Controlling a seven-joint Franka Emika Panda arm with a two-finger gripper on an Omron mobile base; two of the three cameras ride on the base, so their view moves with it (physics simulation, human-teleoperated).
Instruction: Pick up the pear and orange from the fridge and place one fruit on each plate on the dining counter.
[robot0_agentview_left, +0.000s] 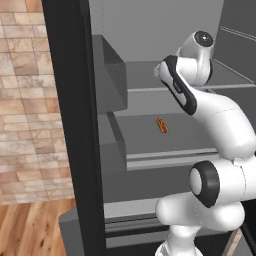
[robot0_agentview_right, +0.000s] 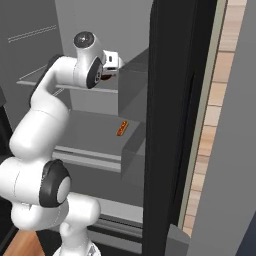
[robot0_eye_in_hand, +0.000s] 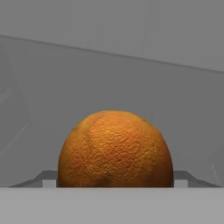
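Note:
The orange (robot0_eye_in_hand: 115, 148) looms close in the hand view, a round, pitted ball resting on a pale grey shelf of the fridge (robot0_agentview_left: 70, 125). My gripper (robot0_eye_in_hand: 115, 177) straddles it, one grey fingertip (robot0_eye_in_hand: 49, 178) at its left side and the other at its right, both right up against its outline. Whether they press on it I cannot tell. In the right base view the arm reaches onto the upper shelf (robot0_agentview_right: 75, 86), with the white hand (robot0_agentview_right: 111, 60) near the shelf's right end. The pear, the plates and the dining counter are out of view.
A small orange-brown elongated item (robot0_agentview_left: 161, 125) lies on the lower shelf (robot0_agentview_left: 150, 137). Grey door bins (robot0_agentview_left: 110, 80) jut in at the right, and the black fridge frame (robot0_agentview_right: 167, 125) stands close on the right. A brick wall (robot0_agentview_left: 22, 100) lies beyond.

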